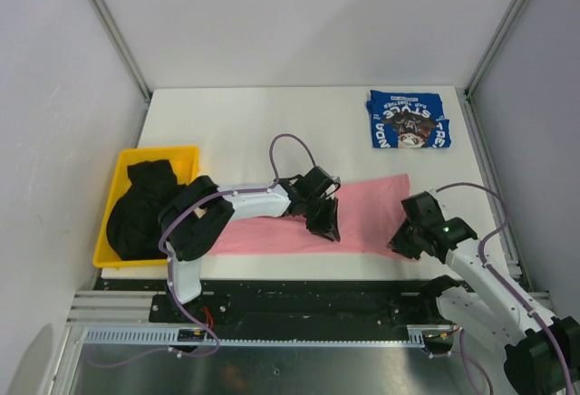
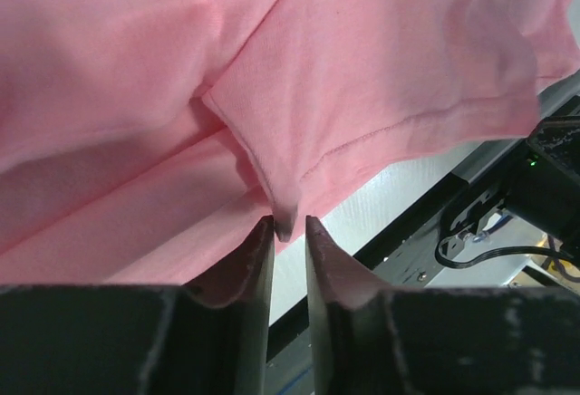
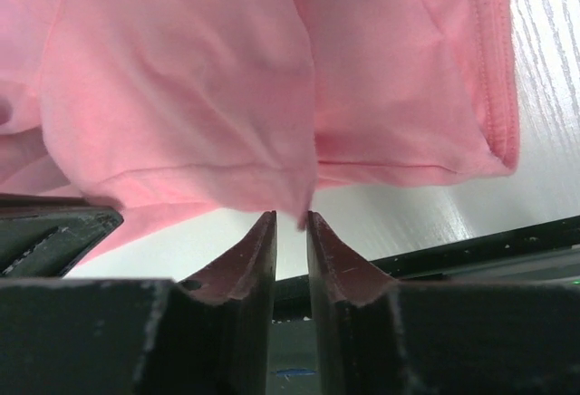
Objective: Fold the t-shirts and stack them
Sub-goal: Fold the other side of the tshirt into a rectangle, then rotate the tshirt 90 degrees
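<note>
Room for passage is left over the bare far-left tabletop (image 1: pixel 245 123). The left edge is blocked by a yellow bin (image 1: pixel 154 152), the far-right corner by a blue shirt (image 1: pixel 408 119), and the near edge, along its middle, by a pink shirt (image 1: pixel 372 209).

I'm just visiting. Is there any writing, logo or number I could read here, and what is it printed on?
"STYLE": only a likely reading of the largest white letters on the folded blue t-shirt, which is upside down in the overhead view.
Smaller white lettering around its dark graphic: too small and blurred to read.
pink t-shirt, black t-shirts, yellow bin: no writing visible in any view.
</note>
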Robot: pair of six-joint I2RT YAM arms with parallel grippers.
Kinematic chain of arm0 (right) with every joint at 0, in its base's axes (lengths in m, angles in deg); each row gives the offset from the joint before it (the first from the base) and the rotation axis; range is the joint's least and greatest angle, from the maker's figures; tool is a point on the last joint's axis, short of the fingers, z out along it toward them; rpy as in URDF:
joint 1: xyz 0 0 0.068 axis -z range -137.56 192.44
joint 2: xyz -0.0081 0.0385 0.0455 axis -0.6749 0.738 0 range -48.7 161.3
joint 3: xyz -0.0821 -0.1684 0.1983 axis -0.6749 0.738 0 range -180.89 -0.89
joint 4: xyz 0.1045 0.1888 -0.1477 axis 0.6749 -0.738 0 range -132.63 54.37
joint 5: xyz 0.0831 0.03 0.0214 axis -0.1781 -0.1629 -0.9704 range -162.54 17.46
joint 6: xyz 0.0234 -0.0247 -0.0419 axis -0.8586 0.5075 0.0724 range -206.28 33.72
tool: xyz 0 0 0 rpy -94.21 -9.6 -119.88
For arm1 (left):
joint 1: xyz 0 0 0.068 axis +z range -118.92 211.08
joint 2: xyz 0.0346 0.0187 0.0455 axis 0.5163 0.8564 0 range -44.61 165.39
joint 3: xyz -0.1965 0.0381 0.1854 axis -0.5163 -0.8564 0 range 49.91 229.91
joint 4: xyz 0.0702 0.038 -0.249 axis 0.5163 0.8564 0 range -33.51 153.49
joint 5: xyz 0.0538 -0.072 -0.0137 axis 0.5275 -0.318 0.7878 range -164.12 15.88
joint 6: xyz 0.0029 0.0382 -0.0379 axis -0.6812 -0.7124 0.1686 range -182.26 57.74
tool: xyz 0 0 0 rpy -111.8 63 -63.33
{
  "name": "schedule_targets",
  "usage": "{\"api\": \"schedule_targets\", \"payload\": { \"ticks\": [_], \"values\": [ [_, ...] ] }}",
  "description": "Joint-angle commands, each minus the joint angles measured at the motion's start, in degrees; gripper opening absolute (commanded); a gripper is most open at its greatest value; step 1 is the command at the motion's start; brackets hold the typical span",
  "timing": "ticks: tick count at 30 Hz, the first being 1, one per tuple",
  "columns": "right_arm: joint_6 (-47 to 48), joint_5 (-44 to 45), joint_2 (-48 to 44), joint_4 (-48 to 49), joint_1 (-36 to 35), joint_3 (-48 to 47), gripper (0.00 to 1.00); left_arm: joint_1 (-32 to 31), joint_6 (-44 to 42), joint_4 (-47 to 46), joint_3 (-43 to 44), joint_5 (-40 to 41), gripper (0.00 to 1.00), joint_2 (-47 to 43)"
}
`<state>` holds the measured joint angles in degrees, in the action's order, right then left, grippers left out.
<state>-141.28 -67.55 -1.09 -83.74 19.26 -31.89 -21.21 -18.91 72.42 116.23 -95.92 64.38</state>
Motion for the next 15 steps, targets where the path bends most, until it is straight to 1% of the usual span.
{"api": "schedule_targets", "payload": {
  "ticks": [1, 3, 5, 9, 15],
  "values": [
    [0.4, -2.6, -3.8, -0.6, 1.0, -1.7, 0.31, 0.0, -1.2, -0.3, 0.2, -1.7, 0.30, -3.7],
    [-0.1, -2.2, -5.2, -1.6, 1.1, -3.2, 0.37, 0.4, -1.8, -0.2, -0.9, -1.8, 0.36, -5.6],
    [-0.8, -1.8, -5.4, -1.7, 1.3, -4.5, 0.39, 1.2, -2.5, -0.1, -2.1, -2.2, 0.39, -7.8],
    [-4.2, -1.3, -1.2, 1.3, 0.7, -4.9, 0.37, 3.4, -4.3, 0.8, -4.6, -2.2, 0.40, -11.3],
    [-10.0, 1.2, 7.1, 10.2, -0.6, -4.9, 0.38, 8.1, -8.1, 3.6, -7.4, 0.4, 0.39, -14.4]
  ]
}}
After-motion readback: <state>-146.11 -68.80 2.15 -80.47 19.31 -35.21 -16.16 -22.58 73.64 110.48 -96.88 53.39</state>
